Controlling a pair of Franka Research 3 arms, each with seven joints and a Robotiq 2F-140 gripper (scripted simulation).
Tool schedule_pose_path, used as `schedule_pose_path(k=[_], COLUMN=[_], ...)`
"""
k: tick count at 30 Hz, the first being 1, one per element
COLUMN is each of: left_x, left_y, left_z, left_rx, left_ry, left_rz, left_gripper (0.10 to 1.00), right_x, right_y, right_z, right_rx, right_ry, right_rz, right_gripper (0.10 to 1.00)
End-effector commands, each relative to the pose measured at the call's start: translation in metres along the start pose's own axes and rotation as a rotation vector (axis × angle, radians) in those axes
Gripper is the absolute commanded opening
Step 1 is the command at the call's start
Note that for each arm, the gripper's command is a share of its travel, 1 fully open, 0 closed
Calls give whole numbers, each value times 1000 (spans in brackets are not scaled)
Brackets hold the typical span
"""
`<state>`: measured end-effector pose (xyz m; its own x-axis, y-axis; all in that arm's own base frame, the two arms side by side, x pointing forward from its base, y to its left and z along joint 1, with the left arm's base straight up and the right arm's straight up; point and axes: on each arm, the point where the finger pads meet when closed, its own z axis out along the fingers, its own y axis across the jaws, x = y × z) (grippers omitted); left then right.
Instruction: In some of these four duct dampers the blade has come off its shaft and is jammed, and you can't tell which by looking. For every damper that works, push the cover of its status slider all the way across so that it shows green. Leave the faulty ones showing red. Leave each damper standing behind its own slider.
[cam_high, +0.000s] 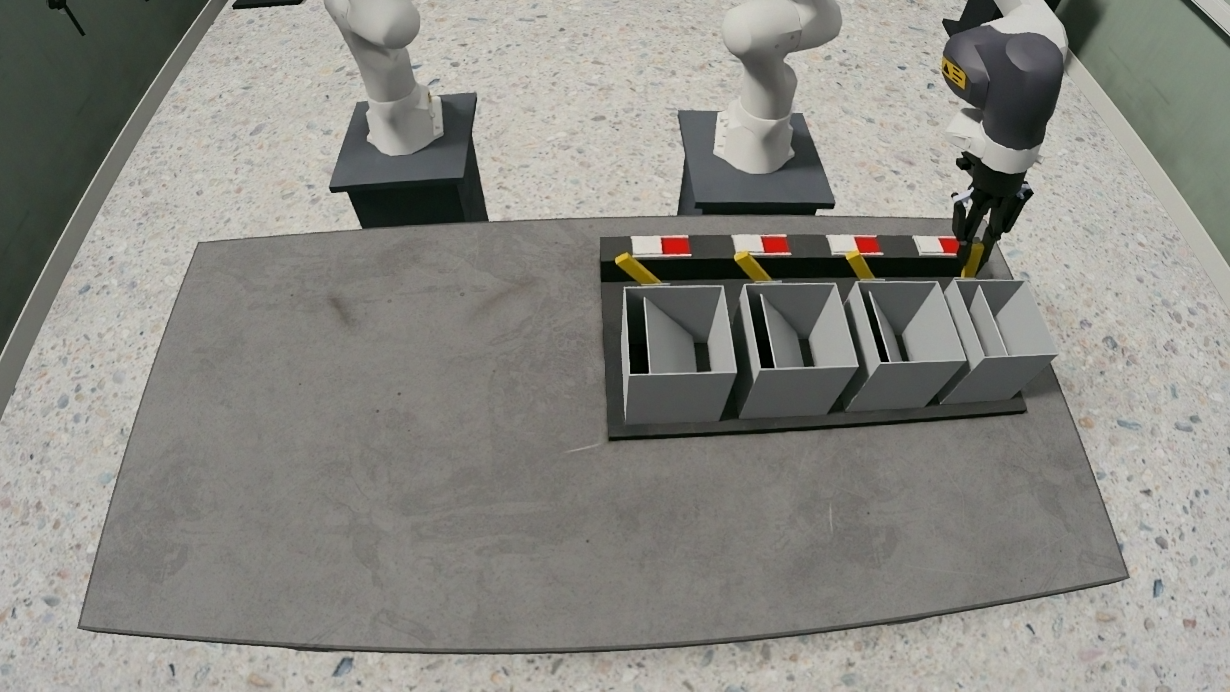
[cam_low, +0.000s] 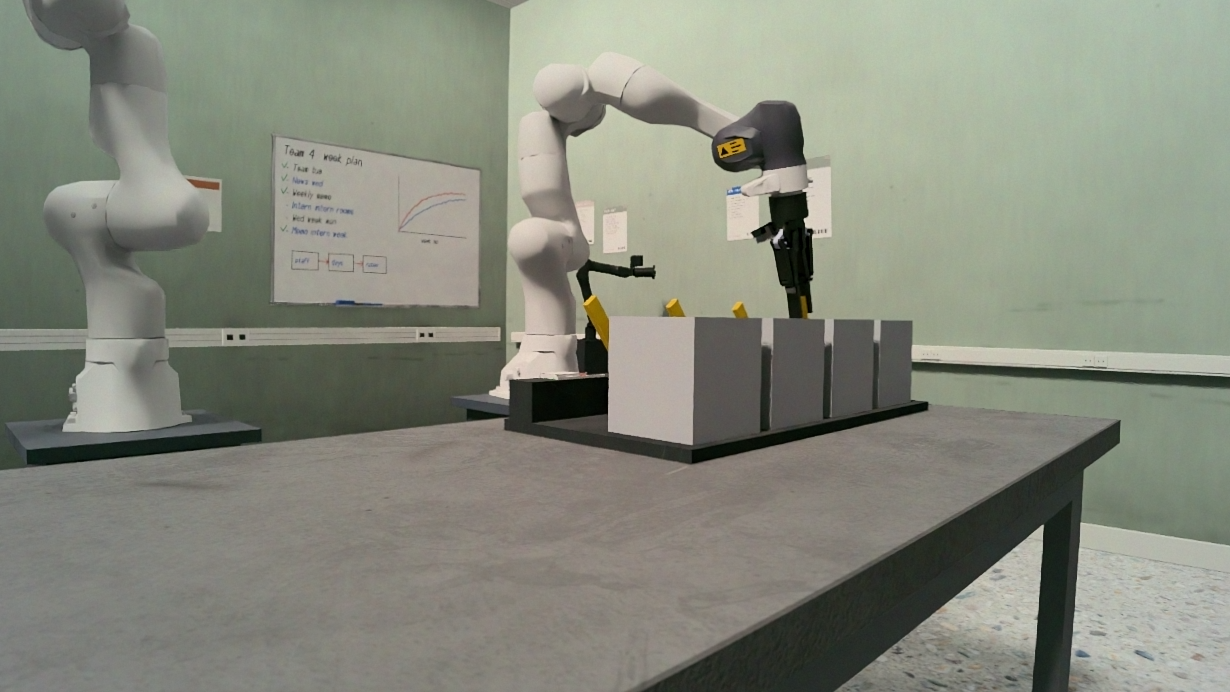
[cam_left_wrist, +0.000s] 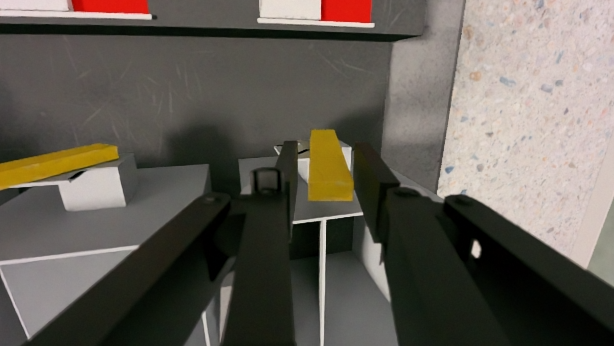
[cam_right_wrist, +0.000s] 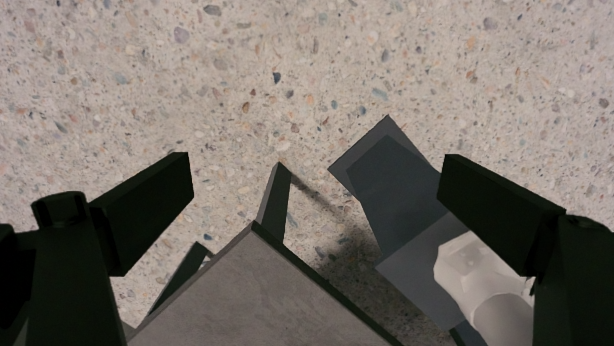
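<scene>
Four grey dampers stand in a row behind their sliders. Each white cover is at the left, with red showing beside it. The first three yellow levers lean left; the rightmost lever is nearly upright. My left gripper is partly open, its fingers on either side of that lever, with narrow gaps. My right gripper is wide open and empty.
The dark base board with its raised slider rail lies on the right part of the grey table. The neighbouring lever stands left of my left gripper. My right gripper is over the floor beyond the table's corner, away from the dampers.
</scene>
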<state>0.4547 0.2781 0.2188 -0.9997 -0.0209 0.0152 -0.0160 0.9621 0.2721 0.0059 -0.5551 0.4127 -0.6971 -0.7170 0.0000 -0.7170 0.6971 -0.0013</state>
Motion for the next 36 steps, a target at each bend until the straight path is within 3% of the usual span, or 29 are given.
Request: schedule_pose_path(k=[1,12,36], left_x=[-4,-5,-5], left_y=[3,3,3], left_z=[5,17,19], left_rx=[-7,-7,-7], left_ry=[-14,-14,-14], left_rz=[-8,-8,-8], left_gripper=[303,303,303], right_x=[0,0,0], right_y=[1,1,1], right_z=[0,0,0], right_rx=[-1,-1,-1], right_ry=[0,0,0], right_rz=[4,4,4], right_gripper=[1000,1000,1000])
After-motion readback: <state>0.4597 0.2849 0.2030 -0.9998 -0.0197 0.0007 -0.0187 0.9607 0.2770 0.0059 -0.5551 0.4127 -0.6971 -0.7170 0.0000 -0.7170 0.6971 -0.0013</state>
